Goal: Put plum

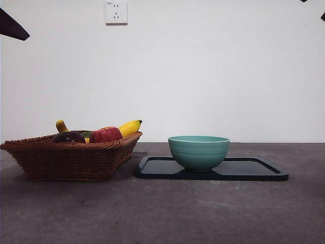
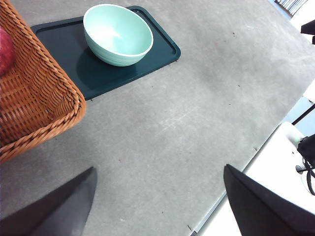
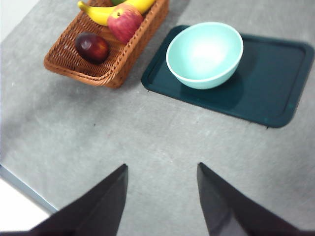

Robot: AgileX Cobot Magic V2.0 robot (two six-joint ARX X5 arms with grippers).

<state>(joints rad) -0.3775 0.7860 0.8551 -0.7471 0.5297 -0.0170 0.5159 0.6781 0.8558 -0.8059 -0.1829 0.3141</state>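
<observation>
Left pincer (image 2: 157, 206): raised above bare grey bench (image 2: 177, 132), jaws spread wide, holding nothing.
Right pincer (image 3: 162, 196): poised high over the bench, jaws parted, empty.
Plum: round, glossy dark maroon plum (image 3: 92, 47) lies in the brown woven wicker basket (image 3: 120, 64), beside a red apple (image 3: 124, 23) and yellow banana (image 3: 103, 14).
Alongside: pale green ceramic bowl (image 3: 204, 54) sits on a dark teal rectangular tray (image 3: 275, 83), just beside the basket.
</observation>
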